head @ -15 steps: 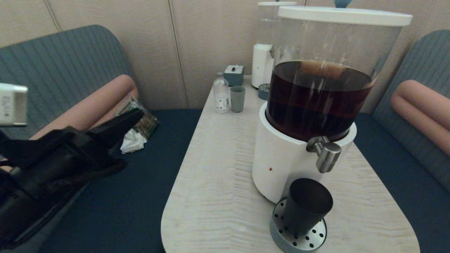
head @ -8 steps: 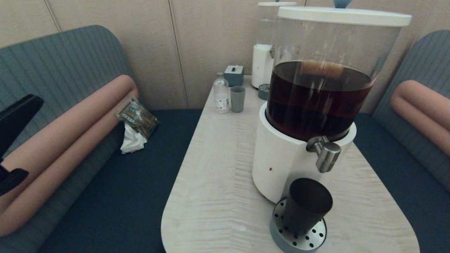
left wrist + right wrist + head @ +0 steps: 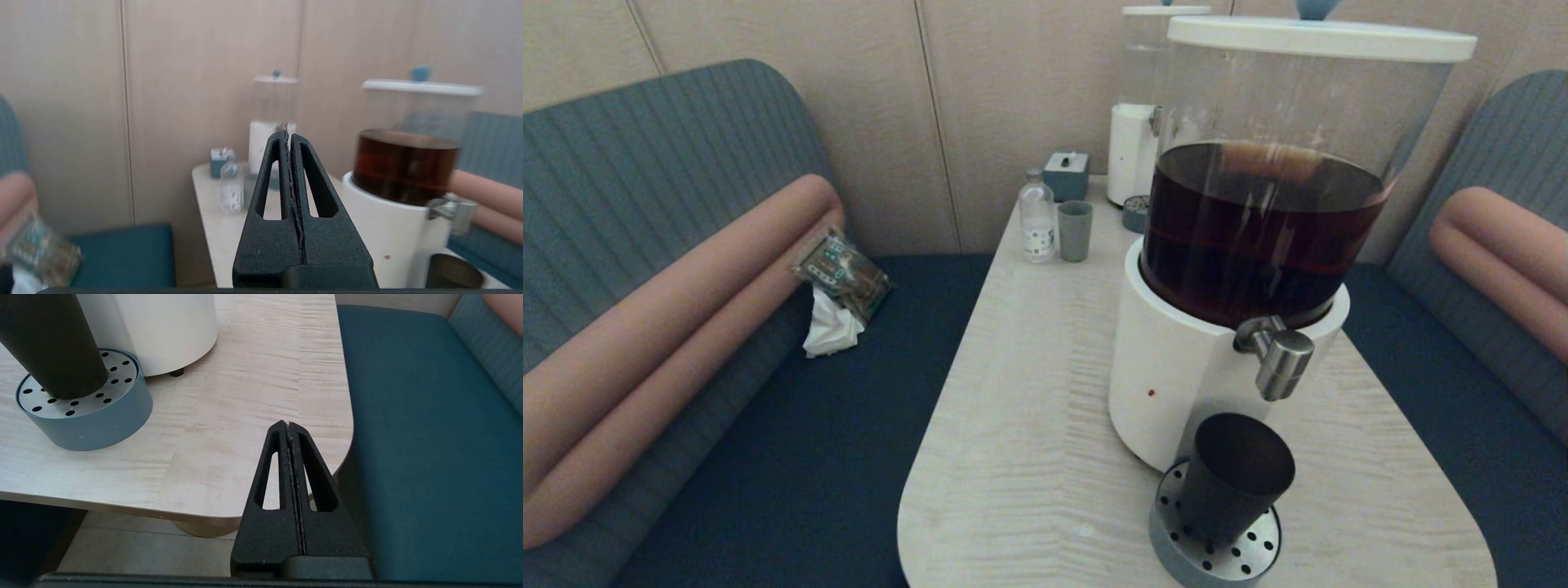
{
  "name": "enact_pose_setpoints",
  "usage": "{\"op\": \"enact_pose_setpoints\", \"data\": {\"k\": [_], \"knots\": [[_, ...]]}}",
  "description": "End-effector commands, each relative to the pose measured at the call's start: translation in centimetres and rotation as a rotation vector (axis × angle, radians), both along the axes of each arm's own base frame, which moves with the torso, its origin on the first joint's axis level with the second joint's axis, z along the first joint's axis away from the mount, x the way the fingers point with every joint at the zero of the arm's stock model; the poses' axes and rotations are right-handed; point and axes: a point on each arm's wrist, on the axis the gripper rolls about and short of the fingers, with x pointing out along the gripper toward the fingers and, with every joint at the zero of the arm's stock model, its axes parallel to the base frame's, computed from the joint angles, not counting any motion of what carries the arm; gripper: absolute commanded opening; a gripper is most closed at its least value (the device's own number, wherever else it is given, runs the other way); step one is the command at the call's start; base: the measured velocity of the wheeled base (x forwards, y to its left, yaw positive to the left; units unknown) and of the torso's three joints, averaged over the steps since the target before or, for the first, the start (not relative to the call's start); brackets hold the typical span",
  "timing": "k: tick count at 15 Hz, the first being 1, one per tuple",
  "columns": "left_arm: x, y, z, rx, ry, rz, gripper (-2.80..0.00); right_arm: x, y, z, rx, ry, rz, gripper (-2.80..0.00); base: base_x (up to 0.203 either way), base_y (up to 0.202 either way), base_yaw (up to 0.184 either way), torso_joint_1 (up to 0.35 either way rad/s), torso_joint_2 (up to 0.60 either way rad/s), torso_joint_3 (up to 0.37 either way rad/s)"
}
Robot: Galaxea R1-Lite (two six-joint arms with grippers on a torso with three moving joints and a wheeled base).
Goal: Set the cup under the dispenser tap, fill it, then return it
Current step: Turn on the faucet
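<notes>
The left gripper (image 3: 289, 136) is pressed fully shut on nothing and hangs in the air off the table's left side, out of the head view, pointing across toward the far wall; the right gripper (image 3: 289, 425) is likewise closed and empty, parked low beside the table's near right corner. The cup (image 3: 1235, 476) stands upright on the drip tray (image 3: 1176, 531) at the foot of the dispenser (image 3: 1176, 384), and the tap (image 3: 1278, 359) juts out above it — though from the head view the spout looks to sit toward the right side of the cup's mouth, not squarely over it.

To my eye the cup is in place and no arm has hold of anything, so the step in hand is either working the tap or fetching the cup back. Whether the cup holds any liquid I cannot tell; its inside is just dark.

Doing it well calls for opening the jaws before closing in and approaching the cup level from its open left side, clear of the dispenser's base. Grip around the middle of the tapered wall — too high and it may slip downward. Lift straight up off the tray and keep it upright, watching the tap overhead.
</notes>
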Motion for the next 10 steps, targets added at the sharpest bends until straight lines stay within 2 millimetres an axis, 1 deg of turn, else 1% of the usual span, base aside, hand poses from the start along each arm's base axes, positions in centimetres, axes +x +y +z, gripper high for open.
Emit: {"op": "enact_pose_setpoints", "data": {"k": [1, 5, 6, 8, 10], "knots": [[-2.9, 0.0, 0.2, 0.003, -0.095, -0.002, -2.80, 0.0, 0.0, 0.0, 0.000, -0.002, 0.000, -2.80, 0.000, 0.000, 0.000, 0.000, 0.00, 0.000], [-6.1, -0.1, -0.5, 0.010, -0.121, 0.001, -2.80, 0.0, 0.0, 0.0, 0.000, -0.002, 0.000, -2.80, 0.000, 0.000, 0.000, 0.000, 0.00, 0.000], [-6.6, -0.1, -0.6, 0.016, -0.125, 0.005, -2.80, 0.0, 0.0, 0.0, 0.000, -0.002, 0.000, -2.80, 0.000, 0.000, 0.000, 0.000, 0.00, 0.000], [-7.1, -0.1, -0.5, 0.047, -0.145, 0.021, -2.80, 0.0, 0.0, 0.0, 0.000, -0.002, 0.000, -2.80, 0.000, 0.000, 0.000, 0.000, 0.00, 0.000], [-7.3, -0.2, -1.2, 0.080, -0.114, 0.028, -2.80, 0.0, 0.0, 0.0, 0.000, -0.002, 0.000, -2.80, 0.000, 0.000, 0.000, 0.000, 0.00, 0.000]]}}
